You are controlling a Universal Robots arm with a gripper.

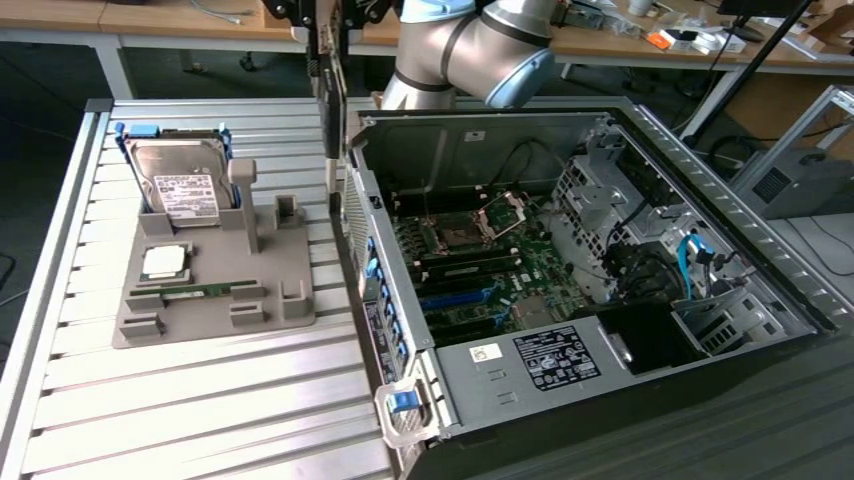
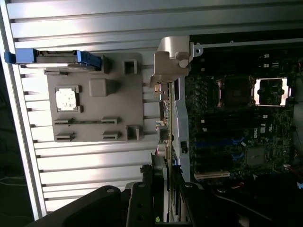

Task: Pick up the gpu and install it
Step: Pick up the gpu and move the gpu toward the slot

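The gpu [image 1: 328, 110] hangs upright and edge-on from my gripper [image 1: 330, 18], which is shut on its upper end. It hovers over the rear wall of the open computer case [image 1: 400, 330], between the grey parts holder and the case interior. In the wrist view the card [image 2: 165, 137] runs away from my gripper [image 2: 163, 203], and its silver end bracket [image 2: 173, 52] is at the far end. The motherboard [image 1: 481, 250] [image 2: 236, 118] lies exposed inside the case, and its blue and black expansion slots [image 1: 461, 297] [image 2: 218, 142] sit beside the card's line.
A grey parts holder [image 1: 287, 300] [image 2: 94, 113] rests on the slatted metal table [image 1: 200, 400]. It carries a hard drive [image 1: 180, 185], a processor [image 1: 167, 262] [image 2: 66, 99] and a memory stick [image 1: 200, 290]. Cables and drive cages [image 1: 667, 260] fill the case's far side. A cluttered desk [image 1: 694, 40] stands behind.
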